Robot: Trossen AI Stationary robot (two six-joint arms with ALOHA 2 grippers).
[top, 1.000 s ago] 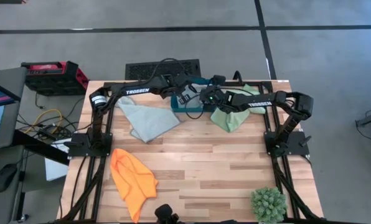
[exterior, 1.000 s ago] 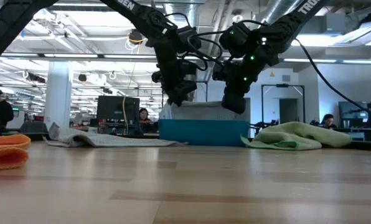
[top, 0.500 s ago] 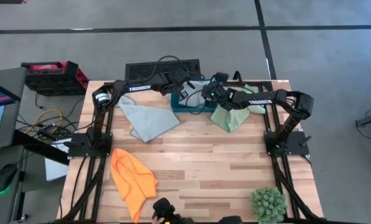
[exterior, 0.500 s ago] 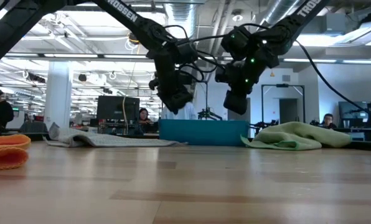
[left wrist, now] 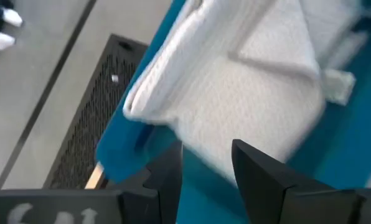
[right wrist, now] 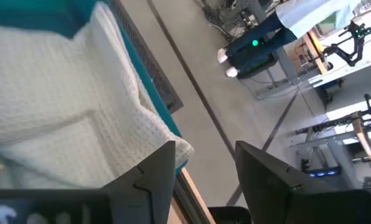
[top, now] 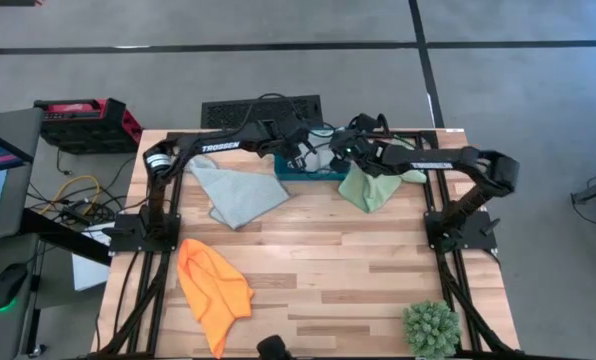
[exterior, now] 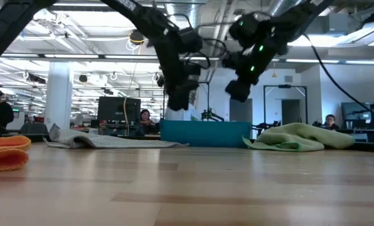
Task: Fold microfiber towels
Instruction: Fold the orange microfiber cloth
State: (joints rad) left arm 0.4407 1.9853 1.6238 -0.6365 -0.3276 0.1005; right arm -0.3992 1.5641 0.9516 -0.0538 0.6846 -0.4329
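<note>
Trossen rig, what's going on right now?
Both arms are over the teal box at the table's far edge. The left gripper and right gripper hang open, empty, above a folded pale towel lying in the box. Unfolded on the table: a blue-grey towel, a green towel and an orange towel.

Teal box (exterior: 205, 133) wall hides the folded towel (left wrist: 235, 93) at table level
</note>
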